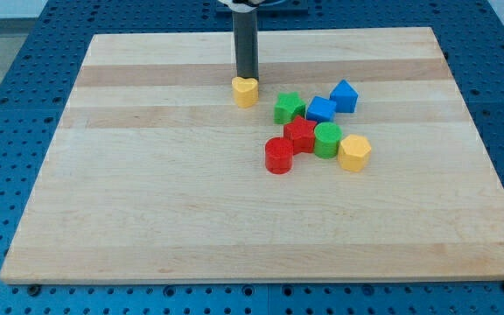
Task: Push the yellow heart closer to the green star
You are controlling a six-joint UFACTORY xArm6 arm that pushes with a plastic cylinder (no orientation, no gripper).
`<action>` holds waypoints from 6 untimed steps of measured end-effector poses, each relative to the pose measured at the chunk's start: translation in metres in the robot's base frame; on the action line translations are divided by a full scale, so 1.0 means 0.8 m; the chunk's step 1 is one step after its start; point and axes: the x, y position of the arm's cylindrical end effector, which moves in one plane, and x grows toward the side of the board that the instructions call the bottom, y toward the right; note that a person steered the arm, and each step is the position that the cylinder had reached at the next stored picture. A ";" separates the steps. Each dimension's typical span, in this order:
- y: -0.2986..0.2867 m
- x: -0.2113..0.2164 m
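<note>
The yellow heart (245, 91) lies on the wooden board above the middle. The green star (289, 108) sits a short way to its right and slightly lower, with a small gap between them. My tip (247, 77) comes down from the view's top and stands right behind the heart's upper edge, touching it or nearly so.
A cluster lies right of centre: a blue block (321, 110), a blue block with a peaked top (344, 95), a red star (300, 134), a red cylinder (279, 156), a green cylinder (326, 140) and a yellow hexagon (354, 152). The wooden board (147, 192) lies on a blue perforated table.
</note>
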 end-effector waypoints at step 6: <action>-0.068 -0.002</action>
